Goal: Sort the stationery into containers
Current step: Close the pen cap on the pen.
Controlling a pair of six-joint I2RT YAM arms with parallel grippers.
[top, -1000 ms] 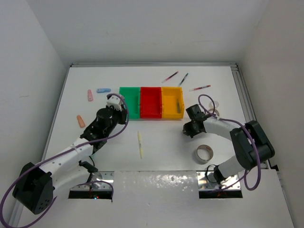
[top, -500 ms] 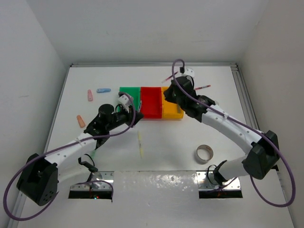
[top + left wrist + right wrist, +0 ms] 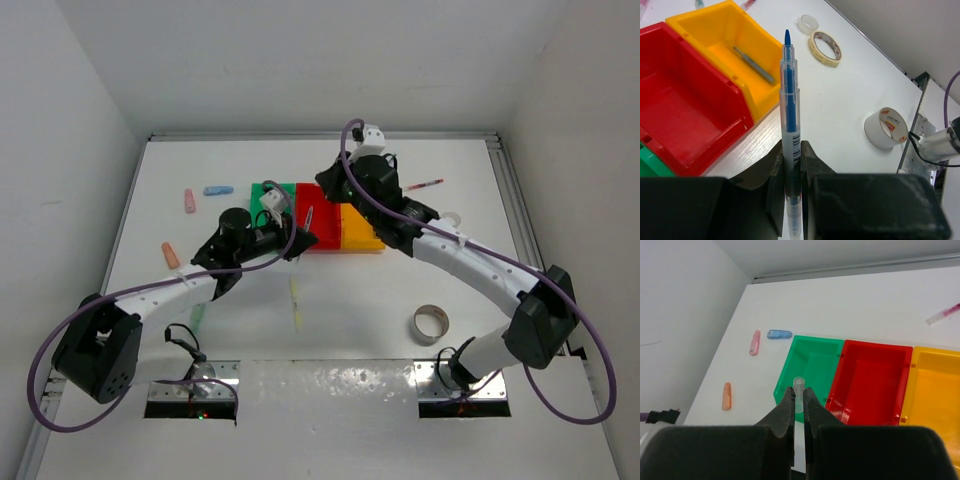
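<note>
My left gripper (image 3: 792, 150) is shut on a blue pen (image 3: 789, 95) with a clear barrel, its tip pointing away over the front of the red bin (image 3: 685, 115) and yellow bin (image 3: 740, 55). In the top view it (image 3: 288, 243) sits at the front of the red bin. My right gripper (image 3: 798, 392) is shut on a small clear pen cap that pokes past the fingertips, above the green bin (image 3: 810, 362). In the top view it (image 3: 320, 200) hangs over the red bin (image 3: 325, 238). A dark pen (image 3: 754, 65) lies in the yellow bin.
A pale yellow pen (image 3: 295, 303) and a tape roll (image 3: 430, 323) lie in front of the bins. Pink (image 3: 189, 201), blue (image 3: 218, 190) and orange (image 3: 170, 254) erasers lie at the left. A red pen (image 3: 425, 184) lies behind. Two tape rolls (image 3: 825, 48) lie right of the yellow bin.
The right arm has swung from the near right up and over the bins, now holding a pen cap. The left gripper has moved right to the bins' front.
</note>
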